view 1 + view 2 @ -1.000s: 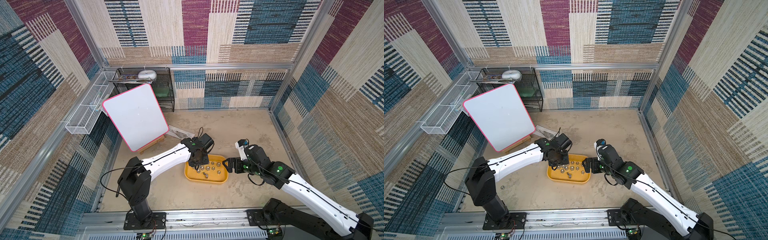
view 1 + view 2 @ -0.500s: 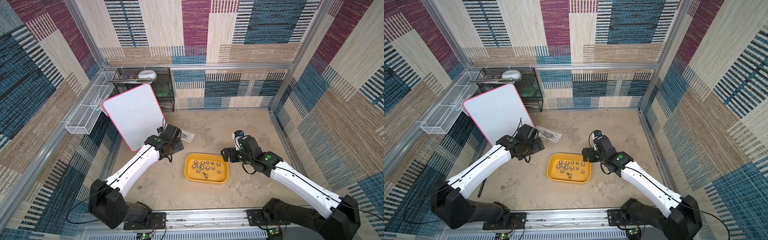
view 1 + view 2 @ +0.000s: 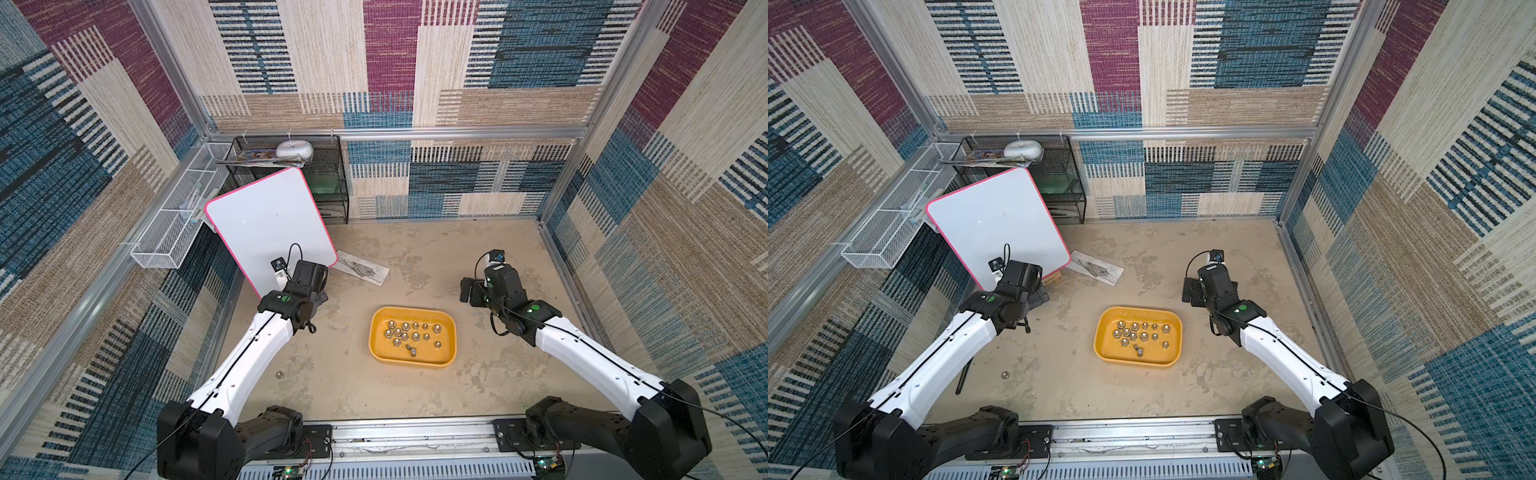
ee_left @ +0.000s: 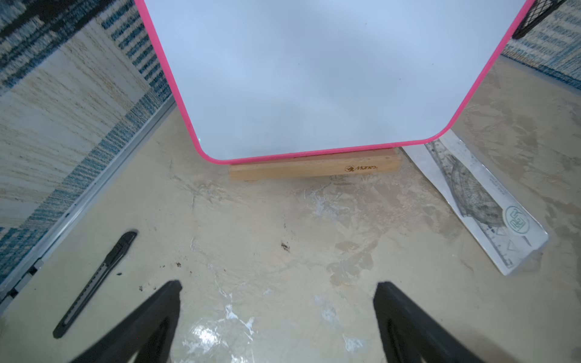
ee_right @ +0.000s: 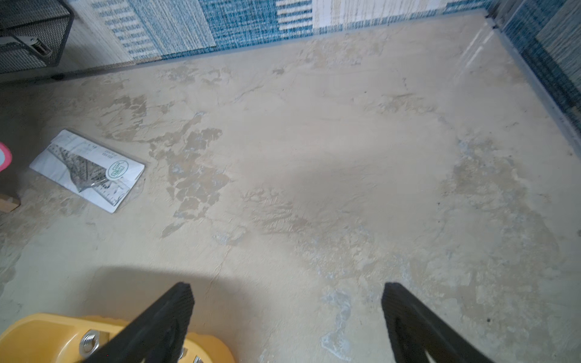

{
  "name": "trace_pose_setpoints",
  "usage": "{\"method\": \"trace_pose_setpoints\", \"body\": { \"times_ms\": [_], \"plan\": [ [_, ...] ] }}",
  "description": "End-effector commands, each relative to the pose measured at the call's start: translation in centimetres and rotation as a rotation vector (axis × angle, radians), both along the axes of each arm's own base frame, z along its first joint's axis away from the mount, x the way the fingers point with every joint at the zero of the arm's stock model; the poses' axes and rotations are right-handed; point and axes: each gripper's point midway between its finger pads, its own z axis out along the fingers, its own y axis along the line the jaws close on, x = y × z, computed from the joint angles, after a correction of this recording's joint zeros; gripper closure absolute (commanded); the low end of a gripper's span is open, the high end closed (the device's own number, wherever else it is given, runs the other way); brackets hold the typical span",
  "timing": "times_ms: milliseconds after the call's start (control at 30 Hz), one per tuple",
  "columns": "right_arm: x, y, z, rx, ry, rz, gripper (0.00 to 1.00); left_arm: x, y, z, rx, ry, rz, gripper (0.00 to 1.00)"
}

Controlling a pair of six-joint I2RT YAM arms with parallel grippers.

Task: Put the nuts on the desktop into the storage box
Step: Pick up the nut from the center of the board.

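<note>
Two matching arms, left arm (image 3: 249,353) and right arm (image 3: 582,353). Wear smooth white shells on the long links, with chunky matte-black housings at shoulder, elbow and wrist. Carry a thin black cable (image 3: 598,353) along each white shell, looping free near the wrist. Show a small round green dot (image 3: 535,308) on a black joint housing of each. Bear a tiny camera (image 3: 495,256) above each wrist, blue-lensed on the right one. End in the left gripper (image 4: 279,286) and right gripper (image 5: 286,287), with black wedge-shaped fingers (image 5: 176,308), finely ribbed near the tips. Stand on black plates (image 3: 511,436) with silver screws, fixed to a grey metal rail (image 3: 415,434).
</note>
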Motion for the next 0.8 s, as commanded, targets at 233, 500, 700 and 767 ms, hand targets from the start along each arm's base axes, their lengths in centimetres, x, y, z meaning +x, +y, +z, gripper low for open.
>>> {"method": "trace_pose_setpoints", "body": {
  "times_ms": [233, 500, 700, 767],
  "plan": [
    [2.5, -2.3, 1.7, -0.093, -0.124, -0.126, 0.01, 1.5, 0.8, -2.1, 0.152, 0.108, -0.078, 0.00],
    [2.2, -5.2, -1.8, -0.156, -0.133, -0.156, 0.01, 2.3, 0.1, -3.3, 0.133, 0.092, -0.135, 0.00],
    [2.4, -9.0, -3.0, -0.208, -0.149, -0.214, 0.01, 2.5, 1.5, -2.9, 0.157, 0.064, -0.121, 0.00],
    [2.5, -9.5, -2.4, -0.226, -0.161, -0.214, 0.01, 2.4, 1.7, -3.0, 0.157, 0.066, -0.106, 0.00]
  ]
}}
